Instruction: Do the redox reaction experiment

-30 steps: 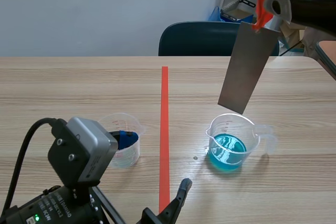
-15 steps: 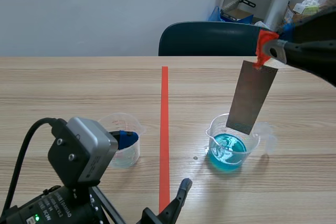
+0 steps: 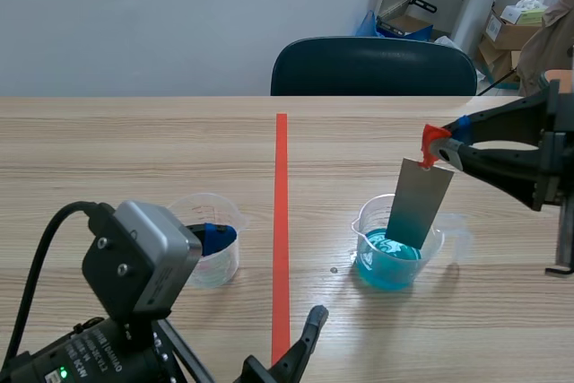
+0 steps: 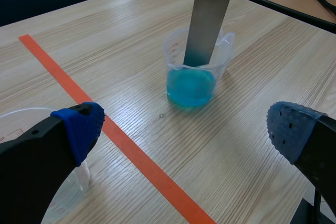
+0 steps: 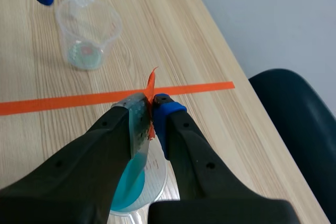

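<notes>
Two clear beakers (image 3: 213, 256) are standing on the desk (image 3: 134, 145); one grey metal strip (image 3: 420, 202), red-taped on top, is dipping into the blue-filled beaker (image 3: 380, 268), right tool (image 3: 441, 152) clamping it, left tool (image 4: 186, 127) gaping wide

Office-like lab room, wood-grain table (image 3: 134, 141), dark blue chair (image 3: 372, 65), cardboard boxes (image 3: 513, 29) by plain wall (image 3: 179, 15)

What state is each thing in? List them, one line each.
metal strip: tilted, lower end dipped in blue liquid.
blue-liquid measuring cup: upright, part full.
second measuring cup: upright, nearly empty.
right gripper: shut on metal strip.
left gripper: open, holding nothing.
</notes>
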